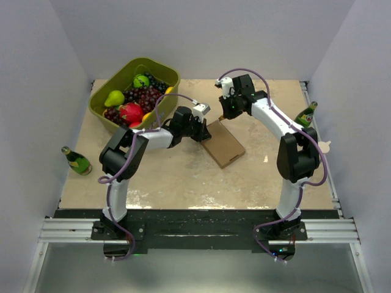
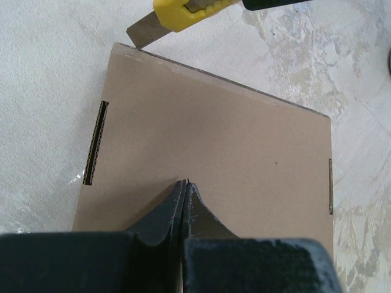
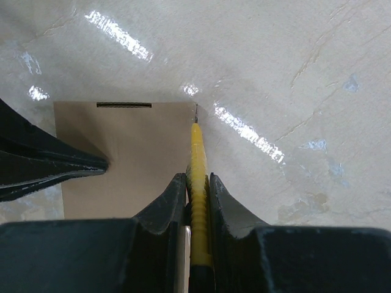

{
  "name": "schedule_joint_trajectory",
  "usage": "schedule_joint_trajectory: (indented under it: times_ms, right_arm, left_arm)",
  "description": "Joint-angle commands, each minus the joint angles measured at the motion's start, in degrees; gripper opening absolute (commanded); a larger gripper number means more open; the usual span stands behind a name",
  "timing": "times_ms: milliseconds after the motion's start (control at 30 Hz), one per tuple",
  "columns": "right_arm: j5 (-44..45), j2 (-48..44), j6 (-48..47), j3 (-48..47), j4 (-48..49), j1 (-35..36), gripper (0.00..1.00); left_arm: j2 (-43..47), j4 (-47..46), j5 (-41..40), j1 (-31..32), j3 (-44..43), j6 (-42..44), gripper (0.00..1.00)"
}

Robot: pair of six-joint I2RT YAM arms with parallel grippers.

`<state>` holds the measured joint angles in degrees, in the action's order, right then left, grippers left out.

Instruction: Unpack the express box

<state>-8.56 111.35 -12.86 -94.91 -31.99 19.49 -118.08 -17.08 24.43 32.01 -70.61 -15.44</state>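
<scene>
Express box (image 1: 223, 144) lies flat and closed near the middle of the counter (image 1: 171, 177), set at an angle to the counter edge, between the two arms. The lid is plain brown card. The left wrist view shows a dark slot (image 2: 96, 143) on one side edge.

Left tool (image 2: 185, 188): fingers pressed together, nothing between them. The tips appear to rest on the lid, toward its near edge in the left wrist view. Judged purpose: pinning the box so it cannot slide or turn under a cutting load.

Right tool (image 3: 197, 183): clamped on a yellow utility knife (image 3: 196, 160), with the handle running straight out between the fingers and the blade forward. The blade tip (image 2: 143, 34) sits at the far corner of the box, right by the lid edge. Whether it has entered the seam cannot be told. Holding the knife in line with the edge suggests a draw along that seam to free the flap.

Judgement: cutting step at or near its start; no flap is lifted and no contents show.

Risk: the shallow blade could skate onto the counter, or the box could pivot about the single hold-down point.

Olive fruit tub (image 1: 135, 90) stands at the far left, well apart.
</scene>
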Motion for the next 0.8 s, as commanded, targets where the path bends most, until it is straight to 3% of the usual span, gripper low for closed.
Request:
schedule_joint_trajectory:
  times_ms: [0, 367, 767]
  right_arm:
    - [-0.1, -2.5, 0.5, -1.3, 0.6, 0.1, 0.00]
    - [0.7, -2.0, -0.1, -1.0, -0.1, 0.1, 0.00]
    - [3.4, -6.0, -0.4, 5.9, -2.9, 0.1, 0.00]
  left_arm:
    - [-1.6, 2.3, -3.7, -0.1, 0.6, 0.8, 0.00]
    - [-1.7, 2.4, -3.9, -0.1, 0.6, 0.7, 0.00]
    - [-2.5, 2.7, -6.3, -0.1, 0.1, -0.3, 0.00]
